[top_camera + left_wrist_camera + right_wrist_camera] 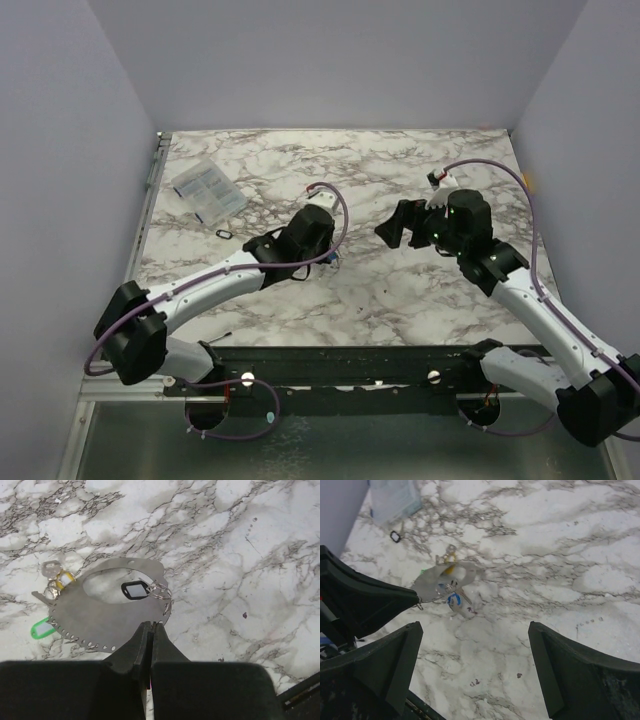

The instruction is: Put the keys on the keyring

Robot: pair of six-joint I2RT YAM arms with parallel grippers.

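While the left gripper (150, 628) is pinching the near edge of the thin metal plate (100, 620) with its jaws fully closed, the right gripper (475, 630) is hovering over the marble table (560, 555) with its jaws spread wide and holding nothing.

Step in hand, as judged: the left arm is carrying the plate along while the right arm is lining up to pick a key.

Recommended practice:
- Left arm: hold the plate level and steady. A thin edge grip is liable to pivot under any side load.
- Right arm: descend on one key only, closing across its coloured head and not across the plate rim.
- Avoid dragging the cluster, since the pieces are lying close together.

Position of the parts:
- The keys (62, 579) are sitting at the plate's far-left rim, well away from the left fingertips; the yellow-headed one is touching the rim.
- A green tag (42, 629) is lying just beside the plate's left edge.
- A black tag (134, 590) and a wire ring (161, 590), probably the keyring, are resting at the plate's opening, just ahead of the closed jaws.
- Seen from the right wrist, the cluster is lying ahead and left of the open jaws, not between them.
- The plate is lifted off the table.
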